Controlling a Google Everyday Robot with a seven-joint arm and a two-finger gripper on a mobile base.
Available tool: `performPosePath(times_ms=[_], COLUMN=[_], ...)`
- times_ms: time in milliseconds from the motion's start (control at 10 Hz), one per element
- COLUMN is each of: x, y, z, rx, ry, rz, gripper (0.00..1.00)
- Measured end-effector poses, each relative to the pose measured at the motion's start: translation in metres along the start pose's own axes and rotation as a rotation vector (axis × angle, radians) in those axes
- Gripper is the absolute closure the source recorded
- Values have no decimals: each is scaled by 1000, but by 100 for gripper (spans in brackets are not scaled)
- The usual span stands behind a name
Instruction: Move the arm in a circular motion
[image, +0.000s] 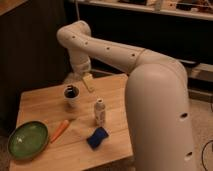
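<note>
The thick white arm (120, 52) reaches from the right foreground across to an elbow at the upper left, then bends down over the far edge of the wooden table (45, 100). Small dark holes run along it. Its gripper (88, 83) is the yellowish-tan tip hanging high above the table's back edge, to the right of a white cup (72, 95) with dark contents. It holds nothing that I can see.
On the table stand a small white bottle (100, 111), a blue sponge (97, 137), an orange carrot (59, 130) and a green bowl (27, 140) at the front left. Dark shelving and a counter run behind the table.
</note>
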Motion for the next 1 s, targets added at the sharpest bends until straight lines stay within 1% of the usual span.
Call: performPosePath(times_ms=[200, 400, 500, 700, 800, 1000], x=[12, 35, 49, 71, 88, 107], y=[14, 39, 61, 97, 129, 169], z=[2, 4, 5, 6, 8, 10], rx=[10, 25, 34, 49, 61, 77], ry=[-10, -24, -34, -46, -55, -67], rz=[34, 121, 168, 243, 307, 386], gripper=[20, 20, 20, 20, 20, 20])
